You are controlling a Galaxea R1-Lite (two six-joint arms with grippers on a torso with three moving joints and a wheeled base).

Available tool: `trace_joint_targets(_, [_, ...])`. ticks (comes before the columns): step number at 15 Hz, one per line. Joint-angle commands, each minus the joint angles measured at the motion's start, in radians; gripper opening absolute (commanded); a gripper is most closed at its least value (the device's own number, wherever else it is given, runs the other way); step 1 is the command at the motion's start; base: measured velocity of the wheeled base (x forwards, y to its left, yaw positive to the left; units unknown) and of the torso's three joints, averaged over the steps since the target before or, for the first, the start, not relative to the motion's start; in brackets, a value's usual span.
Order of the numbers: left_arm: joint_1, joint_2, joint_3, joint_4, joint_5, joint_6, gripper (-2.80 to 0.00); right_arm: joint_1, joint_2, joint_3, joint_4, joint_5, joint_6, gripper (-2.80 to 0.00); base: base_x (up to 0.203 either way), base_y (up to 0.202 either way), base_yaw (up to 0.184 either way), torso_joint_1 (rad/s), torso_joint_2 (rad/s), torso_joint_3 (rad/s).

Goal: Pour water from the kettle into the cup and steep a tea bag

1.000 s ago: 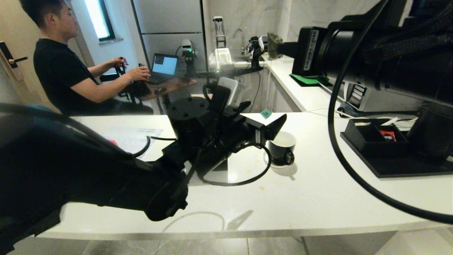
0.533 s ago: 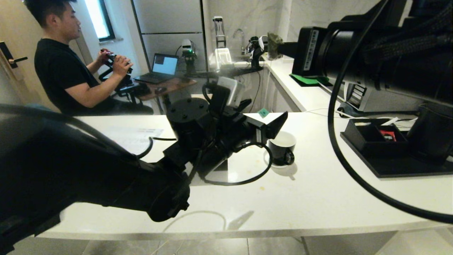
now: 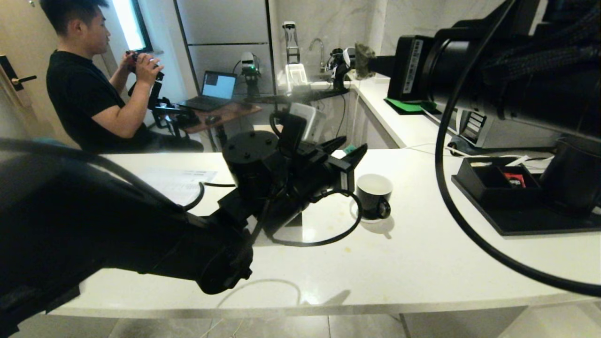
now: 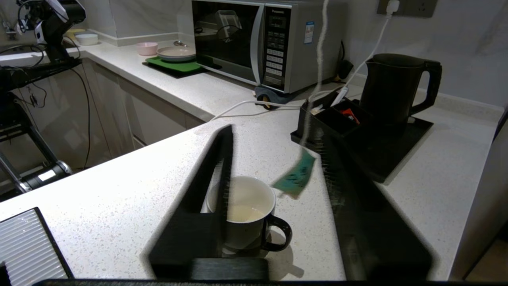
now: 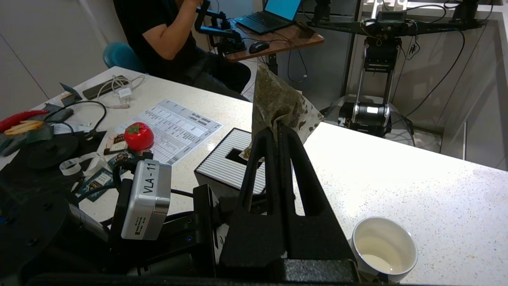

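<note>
Upright black cup (image 3: 374, 195) on saucer; black kettle (image 4: 391, 92) on tray, well apart.

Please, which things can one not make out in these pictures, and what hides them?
- Head view: the top of the kettle is hidden behind the right arm.
- Left wrist view: the water inside the kettle cannot be seen because its body is opaque.
- Left wrist view: the print on the green tag is blurred.
- Right wrist view: the lower part of the cup is cut off by the picture's edge.
</note>
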Motion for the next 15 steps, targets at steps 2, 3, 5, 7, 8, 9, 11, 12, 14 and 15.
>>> trace_joint_targets(2, [-0.001, 0.001, 0.0, -0.007, 0.0, 0.0, -2.8, 0.001, 0.0, 0.001, -0.001, -0.001, 0.0, -2.8, 0.0, 0.0, 0.0, 0.0, 0.0, 0.0])
trace_joint_targets(3, [-0.001, 0.001, 0.0, -0.007, 0.0, 0.0, -2.8, 0.001, -0.001, 0.001, -0.001, -0.001, 0.0, -2.8, 0.0, 0.0, 0.0, 0.0, 0.0, 0.0])
trace_joint_targets(5, [-0.001, 0.001, 0.0, -0.007, 0.0, 0.0, -2.8, 0.001, 0.0, 0.001, -0.001, -0.001, 0.0, -2.8, 0.0, 0.0, 0.0, 0.0, 0.0, 0.0])
trace_joint_targets(7, [0.0, 0.001, 0.0, -0.007, 0.0, 0.001, -2.8, 0.001, 0.0, 0.001, -0.001, -0.001, 0.0, -2.8, 0.0, 0.0, 0.0, 0.0, 0.0, 0.0])
trace_joint_targets(8, [0.0, 0.001, 0.0, -0.007, 0.0, 0.0, -2.8, 0.001, 0.0, 0.0, -0.001, -0.001, 0.0, -2.8, 0.0, 0.0, 0.0, 0.0, 0.0, 0.0])
trace_joint_targets(9, [0.0, 0.001, 0.0, -0.007, 0.0, 0.002, -2.8, 0.001, 0.0, 0.001, -0.001, -0.001, 0.0, -2.8, 0.0, 0.0, 0.0, 0.0, 0.0, 0.0])
trace_joint_targets(11, [0.0, 0.001, -0.001, -0.007, 0.001, 0.006, -2.8, 0.001, 0.0, 0.001, -0.001, -0.001, 0.0, -2.8, 0.0, 0.0, 0.0, 0.0, 0.0, 0.0])
trace_joint_targets(12, [0.002, -0.001, -0.003, -0.007, 0.001, 0.006, -2.8, 0.001, -0.001, 0.001, -0.001, -0.001, 0.0, -2.8, 0.0, 0.0, 0.0, 0.0, 0.0, 0.0])
trace_joint_targets(14, [0.002, -0.004, -0.003, -0.007, 0.001, 0.006, -2.8, 0.001, -0.006, 0.016, -0.002, -0.002, -0.001, -2.8, 0.0, 0.0, 0.0, 0.0, 0.0, 0.0])
trace_joint_targets(15, [0.002, -0.005, -0.003, -0.007, 0.001, 0.006, -2.8, 0.001, -0.013, 0.025, -0.002, -0.003, 0.0, -2.8, 0.0, 0.0, 0.0, 0.0, 0.0, 0.0])
